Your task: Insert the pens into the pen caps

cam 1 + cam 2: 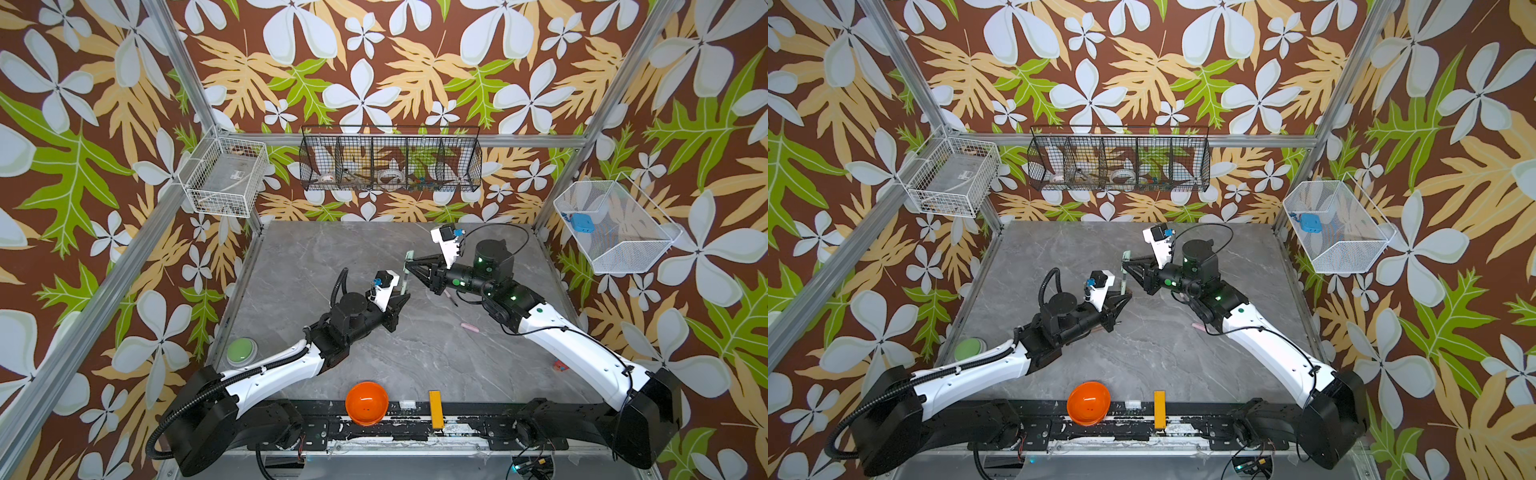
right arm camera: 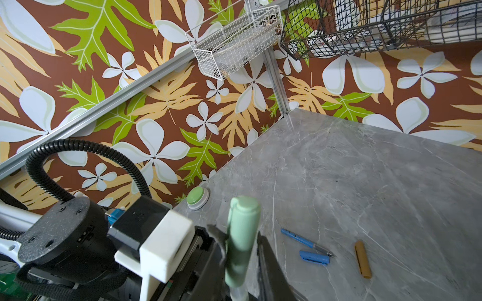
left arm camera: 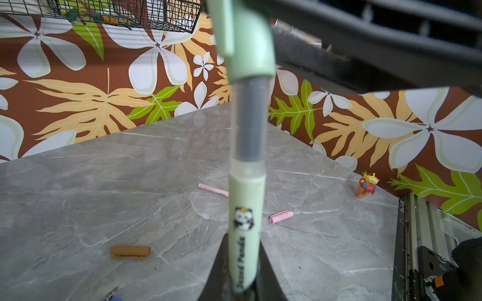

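Left wrist: panda-marked pale green pen [image 3: 246,198]

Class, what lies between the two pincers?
The pale green pen, barrel in the left pincer, pale green cap in the right pincer; both top views show it.

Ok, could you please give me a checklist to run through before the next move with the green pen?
1. Left gripper jaws shut on pale green pen: ok.
2. Right gripper jaws gripping pale green cap: ok.
3. Cap over the pen's tip: ok.
4. Cap fully seated: cannot tell.
5. Pink pen capped: not ok; pink cap lies apart.
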Available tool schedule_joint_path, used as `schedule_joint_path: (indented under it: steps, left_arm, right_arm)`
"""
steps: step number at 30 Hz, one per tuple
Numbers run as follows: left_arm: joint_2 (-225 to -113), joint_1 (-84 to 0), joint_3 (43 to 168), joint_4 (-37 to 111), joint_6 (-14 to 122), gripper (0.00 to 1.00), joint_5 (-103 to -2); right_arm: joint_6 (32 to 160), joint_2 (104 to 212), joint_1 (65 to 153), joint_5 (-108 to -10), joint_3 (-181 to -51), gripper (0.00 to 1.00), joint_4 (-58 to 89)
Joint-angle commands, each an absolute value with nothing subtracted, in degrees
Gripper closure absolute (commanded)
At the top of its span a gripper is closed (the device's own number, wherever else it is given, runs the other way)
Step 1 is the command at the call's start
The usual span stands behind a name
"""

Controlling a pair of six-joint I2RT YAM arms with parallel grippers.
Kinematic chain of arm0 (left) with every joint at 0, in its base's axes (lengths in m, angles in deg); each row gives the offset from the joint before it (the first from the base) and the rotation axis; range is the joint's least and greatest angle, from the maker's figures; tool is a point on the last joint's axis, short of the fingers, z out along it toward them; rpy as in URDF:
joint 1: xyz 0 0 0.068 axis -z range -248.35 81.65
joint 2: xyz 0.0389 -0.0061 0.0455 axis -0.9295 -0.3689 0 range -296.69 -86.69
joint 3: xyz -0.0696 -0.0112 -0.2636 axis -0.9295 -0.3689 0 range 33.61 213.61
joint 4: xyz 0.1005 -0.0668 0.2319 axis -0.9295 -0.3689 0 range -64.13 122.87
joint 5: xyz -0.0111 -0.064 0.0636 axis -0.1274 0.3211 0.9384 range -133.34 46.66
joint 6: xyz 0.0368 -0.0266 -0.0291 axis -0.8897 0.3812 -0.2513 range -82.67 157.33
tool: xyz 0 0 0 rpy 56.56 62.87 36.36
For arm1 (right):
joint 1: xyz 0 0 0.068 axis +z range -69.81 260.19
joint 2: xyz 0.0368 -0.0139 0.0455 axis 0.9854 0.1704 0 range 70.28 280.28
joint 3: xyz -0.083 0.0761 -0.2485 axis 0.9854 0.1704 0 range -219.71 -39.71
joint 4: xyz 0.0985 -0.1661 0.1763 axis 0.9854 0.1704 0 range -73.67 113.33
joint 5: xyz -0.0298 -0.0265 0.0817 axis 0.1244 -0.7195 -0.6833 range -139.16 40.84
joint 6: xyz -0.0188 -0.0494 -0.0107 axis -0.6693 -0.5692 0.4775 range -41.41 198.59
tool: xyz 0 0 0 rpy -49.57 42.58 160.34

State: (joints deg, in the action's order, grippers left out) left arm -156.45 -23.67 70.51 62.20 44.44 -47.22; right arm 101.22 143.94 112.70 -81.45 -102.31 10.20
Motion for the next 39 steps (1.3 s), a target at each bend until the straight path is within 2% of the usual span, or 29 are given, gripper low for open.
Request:
schedule_joint_path:
  steps: [1,7,11,19,24,28,39]
  left_arm:
    - [-156.48,-23.71,71.05,64.95,43.57,1.0,-47.15]
    - [-156.57,-23.71,71.05,64.78,43.13,1.0,-46.64]
    - [-156.73,-23.71,71.31,64.94,42.78,1.0,-46.42]
    - [-157.28,-23.71,71.57,64.69,42.25,1.0,-46.46]
    - [-157.26,-23.71,71.6,64.62,42.08,1.0,-46.44]
    - [-157.18,-23.71,71.58,64.56,41.99,1.0,-46.55]
    - [-157.06,-23.71,71.57,64.45,41.9,1.0,-46.93]
  right_arm:
    - [99.75,143.11,112.7,-80.01,-102.38,0.79,10.73]
    - [99.78,141.47,112.71,-80.09,-101.43,0.84,8.84]
    - [99.86,141.27,112.79,-80.7,-101.14,0.84,8.68]
    - [99.24,140.13,112.8,-79.92,-100.97,0.74,9.3]
    - [99.63,139.54,112.71,-80.18,-100.79,0.61,8.81]
    - [100.65,139.69,112.11,-81.4,-101.66,0.55,9.04]
    - [103.02,145.43,109.99,-92.12,-105.92,0.5,7.32]
